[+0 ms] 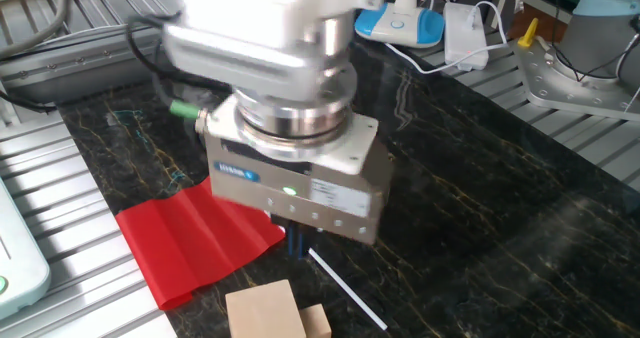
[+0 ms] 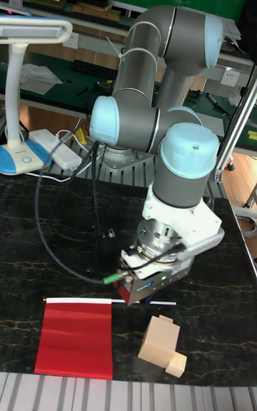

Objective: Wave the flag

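Flag [image 1: 195, 240] flat on table [image 1: 480, 208], lower left of frame, cloth spread, stick [image 1: 345, 290] running lower right. Gripper [image 1: 296, 242] low over stick near cloth edge; jaw state unclear, fingers hidden. Not lifted; grasp, lift, wave all pending.

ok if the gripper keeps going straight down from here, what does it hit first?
Most likely the flag: the gripper points down over its white stick, at the cloth's edge. Its fingertips are mostly hidden, so whether it meets stick or table first is uncertain.
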